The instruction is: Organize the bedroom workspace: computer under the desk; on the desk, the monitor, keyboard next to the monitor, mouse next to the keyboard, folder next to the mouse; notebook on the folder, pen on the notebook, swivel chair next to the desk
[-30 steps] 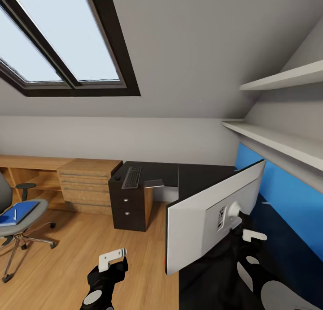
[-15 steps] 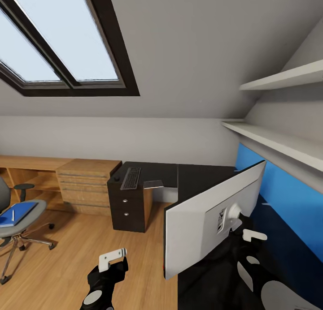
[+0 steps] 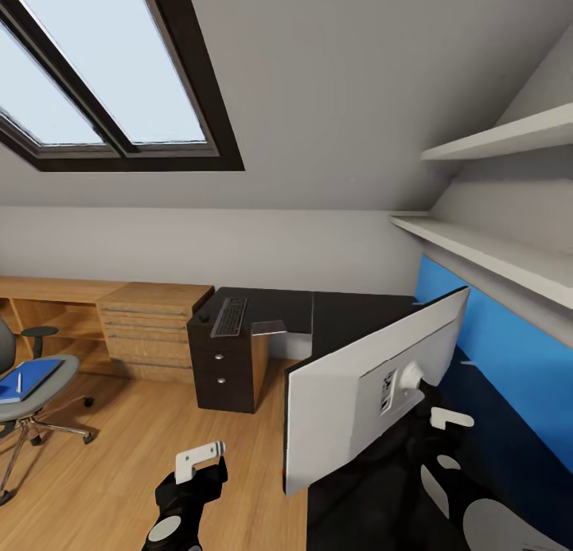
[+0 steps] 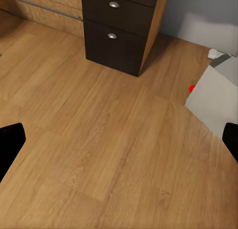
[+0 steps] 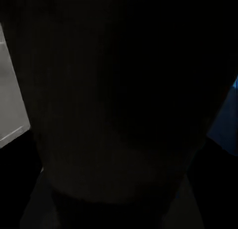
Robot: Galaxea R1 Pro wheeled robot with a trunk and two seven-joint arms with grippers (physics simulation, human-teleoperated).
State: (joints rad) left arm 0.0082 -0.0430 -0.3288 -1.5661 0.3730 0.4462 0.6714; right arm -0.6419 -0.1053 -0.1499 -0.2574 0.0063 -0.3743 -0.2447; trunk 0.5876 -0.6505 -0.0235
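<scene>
Large L-shaped black desk (image 3: 350, 316) ahead of you | wide monitor (image 3: 362, 392), white back facing you, stands tilted on it, your right gripper (image 3: 434, 408) just behind its stand, finger state unclear | slim dark keyboard (image 3: 230, 316) on the desk's far wing | bright blue folder (image 3: 28, 378) on the grey swivel chair (image 3: 32, 392) | your left gripper (image 4: 119, 144) spread, empty, above plank floor (image 4: 99, 154).

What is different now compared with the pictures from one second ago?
Mostly the camera moved: the whole scene slid slightly left. The near edge of the monitor slid a little further than the desk, so it may be turning. Nothing was taken or let go. The keyboard on the desk and the folder on the swivel chair stayed.
</scene>
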